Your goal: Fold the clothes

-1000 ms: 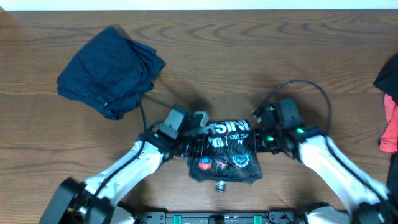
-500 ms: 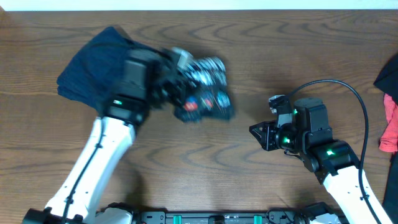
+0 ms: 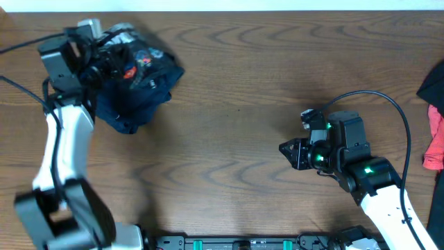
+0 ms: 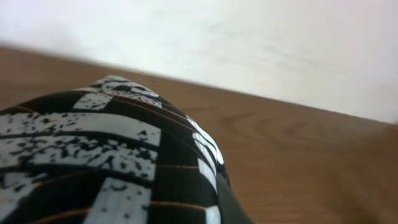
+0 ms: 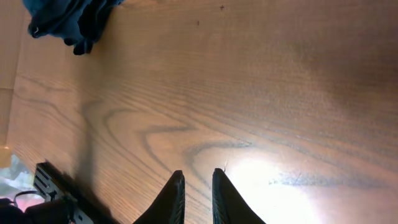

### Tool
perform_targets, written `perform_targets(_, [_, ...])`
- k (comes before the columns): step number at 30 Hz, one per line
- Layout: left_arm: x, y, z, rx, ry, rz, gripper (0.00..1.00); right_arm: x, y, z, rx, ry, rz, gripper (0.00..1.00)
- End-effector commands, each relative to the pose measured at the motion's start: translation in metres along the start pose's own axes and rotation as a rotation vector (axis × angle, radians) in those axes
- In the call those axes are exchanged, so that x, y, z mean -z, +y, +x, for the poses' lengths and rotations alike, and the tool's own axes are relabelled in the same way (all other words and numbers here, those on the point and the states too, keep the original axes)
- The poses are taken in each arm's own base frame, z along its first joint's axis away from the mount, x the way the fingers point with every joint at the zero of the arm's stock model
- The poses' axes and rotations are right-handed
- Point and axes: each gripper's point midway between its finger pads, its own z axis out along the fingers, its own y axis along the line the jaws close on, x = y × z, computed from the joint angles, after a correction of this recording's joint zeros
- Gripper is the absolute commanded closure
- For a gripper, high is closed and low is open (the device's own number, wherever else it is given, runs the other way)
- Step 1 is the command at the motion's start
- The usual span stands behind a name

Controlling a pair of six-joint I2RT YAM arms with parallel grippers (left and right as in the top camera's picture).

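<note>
The folded black jersey (image 3: 139,55) with white lettering and coloured logos hangs bunched in my left gripper (image 3: 104,59) at the far left of the table, over a pile of dark blue clothes (image 3: 135,101). In the left wrist view the jersey (image 4: 112,155) fills the lower left and hides the fingers. My right gripper (image 3: 286,151) hovers over bare wood at the right. In the right wrist view its fingers (image 5: 197,180) are almost together with nothing between them.
The dark blue pile also shows at the top left of the right wrist view (image 5: 68,18). A pink cloth (image 3: 435,142) and a black cloth (image 3: 433,87) lie at the table's right edge. The wooden table (image 3: 236,83) ends at a white strip at the back.
My left arm has swung the folded jersey from the table's front centre up and left to above the dark blue pile. The right gripper rose a little and stayed at the right.
</note>
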Motion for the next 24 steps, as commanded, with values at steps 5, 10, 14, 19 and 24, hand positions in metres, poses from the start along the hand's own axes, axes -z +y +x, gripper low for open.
perform_targets(5, [-0.008,0.102,0.051,0.211,0.12,-0.11,0.83,0.002,0.0,0.006,-0.044,0.025,-0.001,0.86])
perform_targets(10, [0.021,0.129,0.049,0.286,0.108,-0.178,0.02,0.002,0.0,0.006,-0.044,0.025,-0.001,0.86])
perform_targets(14, [0.05,0.124,0.037,0.325,0.087,-0.199,0.02,0.002,0.002,0.006,-0.043,0.028,-0.008,0.87])
perform_targets(19, [0.091,0.067,0.003,0.268,0.027,-0.122,0.02,0.003,0.003,0.002,0.001,0.013,-0.009,0.88])
perform_targets(24, [0.146,-0.04,-0.028,0.173,-0.023,0.161,0.02,0.023,0.012,-0.026,0.091,-0.093,0.028,0.88])
